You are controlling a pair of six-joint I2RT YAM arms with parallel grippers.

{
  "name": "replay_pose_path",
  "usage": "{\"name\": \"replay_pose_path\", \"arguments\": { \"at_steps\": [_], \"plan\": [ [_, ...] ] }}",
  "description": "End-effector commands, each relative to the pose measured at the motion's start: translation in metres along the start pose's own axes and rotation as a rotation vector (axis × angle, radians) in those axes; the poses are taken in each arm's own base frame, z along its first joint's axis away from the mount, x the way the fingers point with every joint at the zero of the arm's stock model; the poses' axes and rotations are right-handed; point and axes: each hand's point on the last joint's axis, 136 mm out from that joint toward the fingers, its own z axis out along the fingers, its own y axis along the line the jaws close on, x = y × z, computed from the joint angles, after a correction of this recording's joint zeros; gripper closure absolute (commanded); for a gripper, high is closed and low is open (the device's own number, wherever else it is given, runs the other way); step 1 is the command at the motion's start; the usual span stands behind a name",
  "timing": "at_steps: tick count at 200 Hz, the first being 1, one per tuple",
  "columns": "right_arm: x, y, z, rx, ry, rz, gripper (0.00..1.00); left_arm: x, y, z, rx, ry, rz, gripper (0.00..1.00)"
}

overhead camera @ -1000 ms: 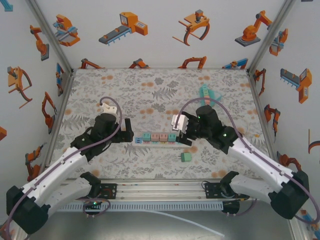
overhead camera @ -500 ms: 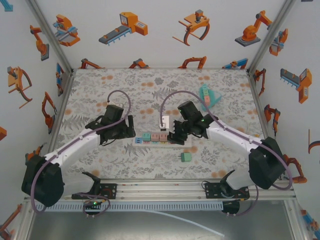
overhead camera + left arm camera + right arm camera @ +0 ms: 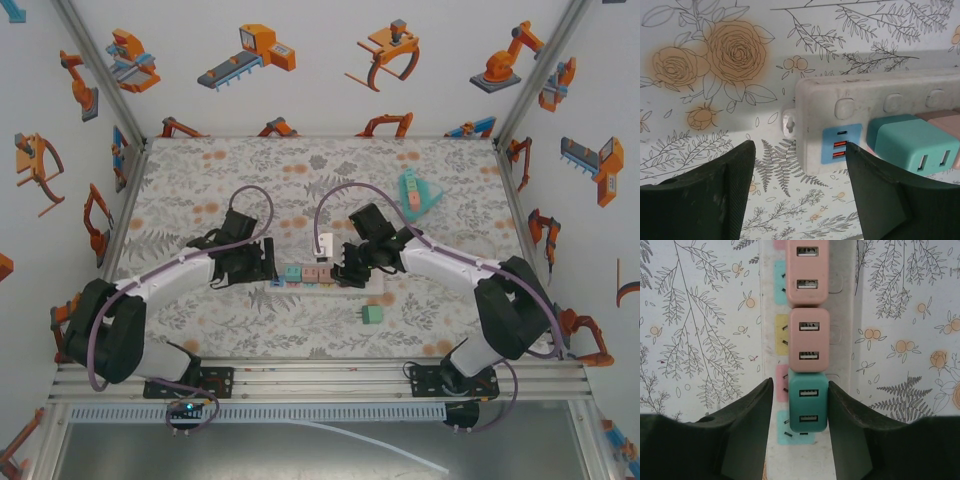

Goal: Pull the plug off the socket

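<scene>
A white power strip (image 3: 318,283) lies across the middle of the table with several plugs in it. In the right wrist view a teal plug (image 3: 808,402) sits at the near end of the strip (image 3: 842,315), behind it two pink plugs (image 3: 809,340). My right gripper (image 3: 800,427) is open and straddles the teal plug: the right finger (image 3: 855,432) is at its side, the left finger (image 3: 745,432) a small gap away. My left gripper (image 3: 797,192) is open at the strip's other end (image 3: 815,105), by the blue USB panel (image 3: 841,143) and another teal plug (image 3: 907,142).
A loose green plug (image 3: 372,314) lies on the flowered mat in front of the strip. A teal object (image 3: 415,192) rests at the back right. White walls with robot stickers enclose the table. In the top view the left gripper (image 3: 262,264) and right gripper (image 3: 348,268) flank the strip.
Both arms have stretched forward and lowered to the strip. The left gripper has closed in on the strip's left end, the right gripper has moved left over the teal plug.
</scene>
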Motion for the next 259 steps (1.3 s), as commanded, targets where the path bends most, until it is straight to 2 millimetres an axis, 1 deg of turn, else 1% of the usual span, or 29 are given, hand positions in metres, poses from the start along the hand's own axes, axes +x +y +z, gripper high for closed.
{"name": "replay_pose_path", "arguments": {
  "at_steps": [1, 27, 43, 94, 109, 132, 154, 165, 224, 259],
  "plan": [
    [0.0, 0.0, 0.002, -0.016, -0.008, -0.003, 0.57, -0.002, -0.006, 0.003, 0.027, 0.022, -0.023, 0.33],
    [0.005, -0.001, 0.004, -0.011, 0.008, -0.004, 0.59, 0.005, 0.003, 0.01, -0.02, 0.053, -0.021, 0.34],
    [0.004, 0.0, 0.003, -0.014, 0.006, -0.003, 0.61, 0.008, 0.008, 0.013, -0.046, 0.061, -0.02, 0.35],
    [0.003, -0.001, 0.002, -0.013, 0.007, -0.003, 0.67, 0.013, 0.017, 0.012, -0.098, 0.08, -0.005, 0.4],
    [0.001, -0.002, 0.001, -0.008, 0.004, -0.004, 0.68, 0.018, 0.019, 0.013, -0.11, 0.098, 0.012, 0.41],
    [-0.004, -0.004, -0.002, 0.001, -0.005, -0.009, 0.69, 0.026, 0.015, 0.015, -0.104, 0.126, 0.041, 0.42],
    [-0.006, -0.006, -0.004, 0.01, -0.007, -0.013, 0.72, 0.029, 0.012, 0.016, -0.099, 0.137, 0.056, 0.42],
    [-0.007, -0.007, -0.004, 0.012, -0.008, -0.007, 0.73, 0.031, 0.013, 0.018, -0.111, 0.143, 0.061, 0.42],
    [-0.016, -0.009, -0.012, 0.024, -0.025, 0.0, 0.78, 0.031, 0.023, 0.018, -0.203, 0.144, 0.091, 0.43],
    [-0.027, -0.013, -0.019, 0.039, -0.052, 0.023, 0.81, 0.033, 0.026, 0.018, -0.263, 0.15, 0.127, 0.43]
  ]
}}
